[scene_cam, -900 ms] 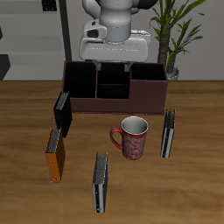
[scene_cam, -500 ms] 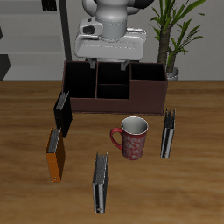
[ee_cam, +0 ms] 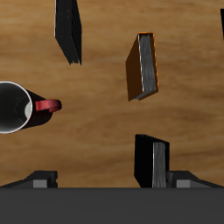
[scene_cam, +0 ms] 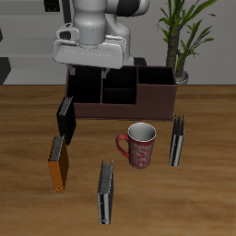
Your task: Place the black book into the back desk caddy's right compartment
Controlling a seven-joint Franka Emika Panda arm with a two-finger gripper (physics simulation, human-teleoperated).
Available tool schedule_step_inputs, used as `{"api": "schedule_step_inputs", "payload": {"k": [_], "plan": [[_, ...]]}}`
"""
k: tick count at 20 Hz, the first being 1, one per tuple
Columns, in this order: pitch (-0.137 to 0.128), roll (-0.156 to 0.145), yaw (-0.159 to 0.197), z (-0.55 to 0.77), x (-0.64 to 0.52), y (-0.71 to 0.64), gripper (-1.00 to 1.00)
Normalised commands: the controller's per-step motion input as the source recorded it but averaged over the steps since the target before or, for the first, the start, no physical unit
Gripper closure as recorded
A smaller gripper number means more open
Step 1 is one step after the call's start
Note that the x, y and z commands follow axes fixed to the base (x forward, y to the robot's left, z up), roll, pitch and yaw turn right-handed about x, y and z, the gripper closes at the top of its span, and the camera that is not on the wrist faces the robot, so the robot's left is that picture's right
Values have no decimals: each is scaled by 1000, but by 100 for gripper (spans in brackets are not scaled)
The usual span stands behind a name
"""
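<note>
The slim all-black hardcover book (scene_cam: 65, 119) stands on the table against the low maroon-brown desk caddy (scene_cam: 123, 110), ungrasped; the two-finger gripper (scene_cam: 88, 76) hovers above, empty, aperture indeterminable.

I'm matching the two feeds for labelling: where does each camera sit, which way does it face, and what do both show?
Exterior view: in front of and above the table, facing the robot's base; shows the arm and gripper hanging over the back desk caddy.
Wrist view: on the gripper, looking down at the tabletop; only dark gripper parts show along one edge.
Shared: the black book, the orange-brown book, the red mug and one dark grey book.
</note>
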Motion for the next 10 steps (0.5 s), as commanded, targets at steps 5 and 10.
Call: {"api": "schedule_step_inputs", "payload": {"k": [5, 10], "plan": [[-4, -25, -38, -429, -137, -692, -100], [-5, -20, -32, -258, -62, -461, -100]]}}
